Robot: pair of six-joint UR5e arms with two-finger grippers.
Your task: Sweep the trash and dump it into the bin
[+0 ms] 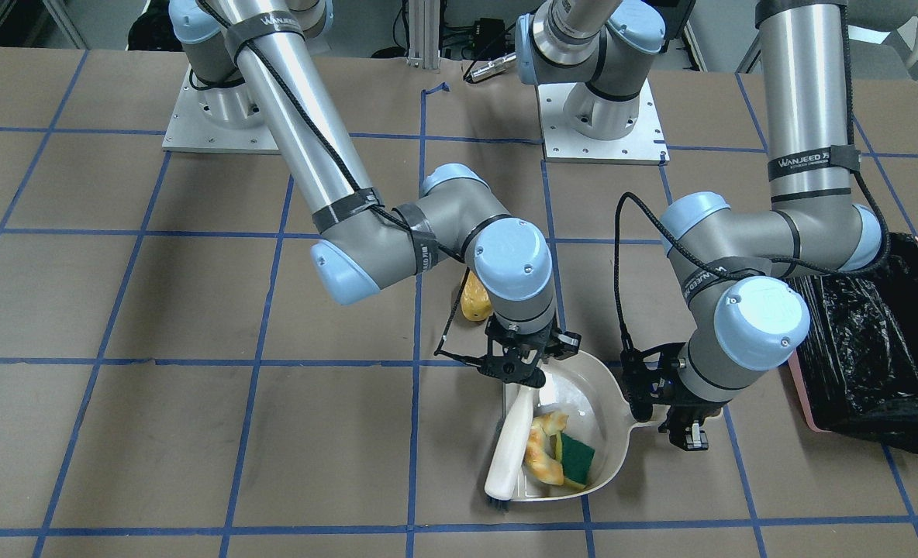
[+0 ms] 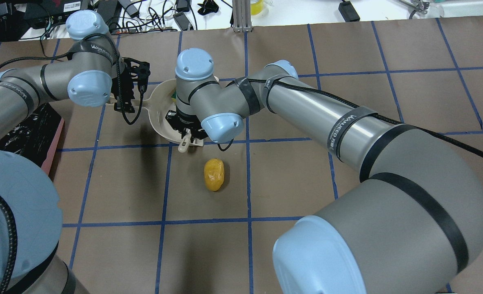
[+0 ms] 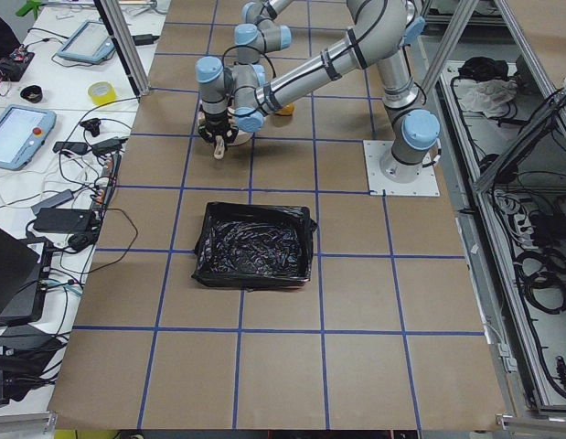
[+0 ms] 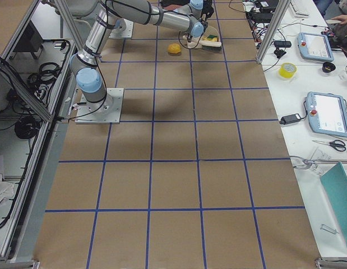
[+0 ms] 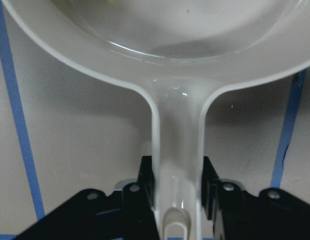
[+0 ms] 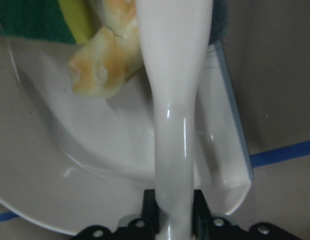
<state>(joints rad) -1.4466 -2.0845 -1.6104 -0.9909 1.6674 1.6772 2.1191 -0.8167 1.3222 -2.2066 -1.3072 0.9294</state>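
Dustpan (image 1: pixel 587 391) glossy, off-white | left end effector (image 5: pixel 177 187) clamps it | right end effector (image 6: pixel 174 207) clamps brush (image 1: pixel 510 449)

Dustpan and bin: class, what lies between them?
In the front-facing view, the left gripper, gripping the dustpan by its handle, stands between it and the bin.

A robotics lab: blue-taped grid table (image 4: pixel 173 185), teach pendants (image 4: pixel 328 114), tangled bench cables (image 3: pixel 90 174).

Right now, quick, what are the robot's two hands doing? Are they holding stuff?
Left gripper: shut on the dustpan handle.
Right gripper: shut on the brush handle.
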